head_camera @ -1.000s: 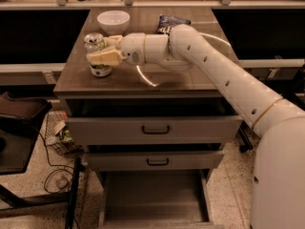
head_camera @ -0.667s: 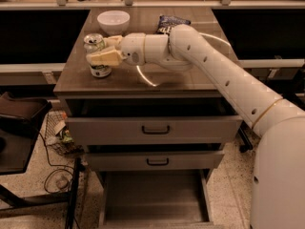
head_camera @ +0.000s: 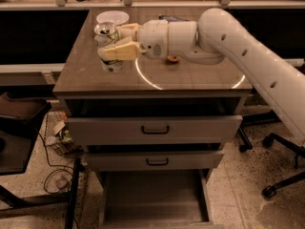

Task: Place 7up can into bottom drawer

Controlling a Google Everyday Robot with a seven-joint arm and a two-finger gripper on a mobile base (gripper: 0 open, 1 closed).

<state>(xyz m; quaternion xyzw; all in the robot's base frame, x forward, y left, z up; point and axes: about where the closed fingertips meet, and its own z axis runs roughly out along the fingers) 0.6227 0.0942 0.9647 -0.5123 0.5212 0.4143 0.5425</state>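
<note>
A: Where was the 7up can?

B: Upright at the left of the worktop, just in front of the white bowl. The claw held it, one cream finger across its front.

A: And the bottom drawer?

B: Pulled out beneath the two upper drawers, well apart from the can.
</note>
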